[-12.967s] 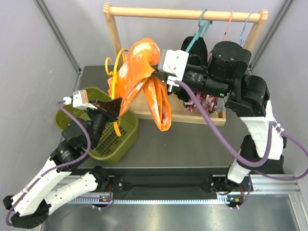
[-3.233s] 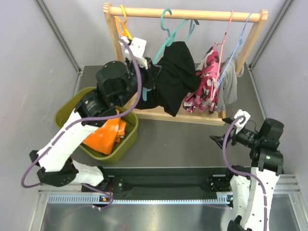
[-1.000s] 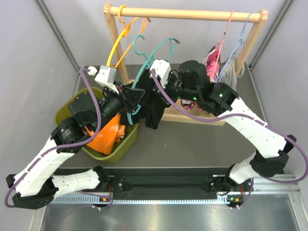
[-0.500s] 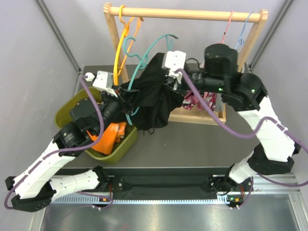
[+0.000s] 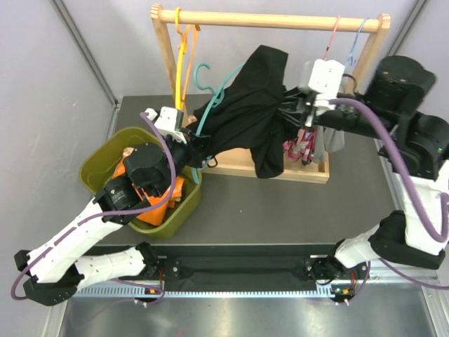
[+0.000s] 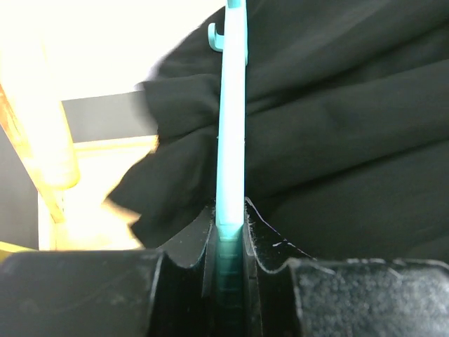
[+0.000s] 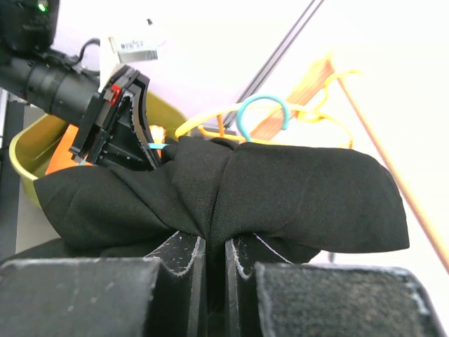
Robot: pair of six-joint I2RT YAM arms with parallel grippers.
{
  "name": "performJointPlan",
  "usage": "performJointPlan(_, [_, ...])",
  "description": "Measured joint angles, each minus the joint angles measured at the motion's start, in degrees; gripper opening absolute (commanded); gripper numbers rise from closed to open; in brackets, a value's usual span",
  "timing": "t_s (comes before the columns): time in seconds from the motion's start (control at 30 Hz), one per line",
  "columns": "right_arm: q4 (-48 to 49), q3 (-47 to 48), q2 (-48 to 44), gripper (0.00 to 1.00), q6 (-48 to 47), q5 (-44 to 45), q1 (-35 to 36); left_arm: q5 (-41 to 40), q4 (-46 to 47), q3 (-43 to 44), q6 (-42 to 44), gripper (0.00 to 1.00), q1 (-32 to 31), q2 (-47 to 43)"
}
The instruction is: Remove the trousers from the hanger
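Observation:
Black trousers (image 5: 249, 116) hang stretched in the air between my two arms, in front of the wooden rack. They still drape over a teal hanger (image 5: 214, 95). My left gripper (image 5: 191, 149) is shut on the teal hanger's bar (image 6: 230, 140), low at the left by the bin. My right gripper (image 5: 293, 105) is shut on a bunched fold of the trousers (image 7: 231, 189) and holds it up at the right. The left wrist view shows the black cloth (image 6: 337, 126) on both sides of the bar.
A wooden rack (image 5: 270, 21) stands at the back with an orange hanger (image 5: 184, 56) at its left end and pink and grey garments (image 5: 309, 144) at its right. A green bin (image 5: 116, 158) with orange cloth (image 5: 161, 200) sits at the left.
My right gripper has pulled the trousers to the right, stretching them out. My left gripper with the teal hanger has moved to the right, away from the bin.

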Motion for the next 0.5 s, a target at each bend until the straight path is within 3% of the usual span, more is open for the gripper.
performJointPlan(0.5, [2.86, 4.13, -6.67, 0.0, 5.79, -7.67, -6.78, 0.81, -1.92, -1.29, 2.36, 0.0, 0.09, 1.07])
